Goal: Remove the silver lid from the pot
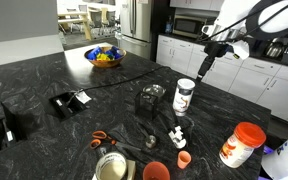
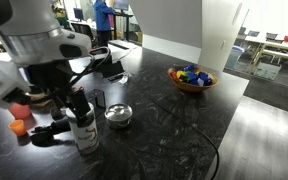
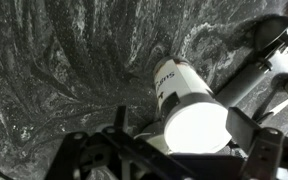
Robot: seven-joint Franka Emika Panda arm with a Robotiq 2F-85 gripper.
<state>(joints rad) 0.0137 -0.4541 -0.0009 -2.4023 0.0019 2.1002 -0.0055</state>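
Observation:
The small dark-grey pot (image 1: 149,100) stands mid-counter, and in both exterior views the silver lid (image 1: 152,90) with its raised knob sits on it; the other view shows the pot (image 2: 118,119) and lid (image 2: 118,111) too. My gripper (image 1: 200,70) hangs to the side of the pot, just above a white bottle (image 1: 184,96). It also shows in an exterior view (image 2: 72,98). In the wrist view the gripper (image 3: 184,125) is open, with its fingers either side of the bottle's white cap (image 3: 196,128). The pot and lid are partly in the wrist view.
A bowl of coloured items (image 1: 104,56) stands at the back. Near the front edge are an open tin can (image 1: 111,166), two orange cups (image 1: 156,171), an orange-lidded jar (image 1: 242,143) and a small white object (image 1: 177,131). A black device (image 1: 69,100) lies to the side.

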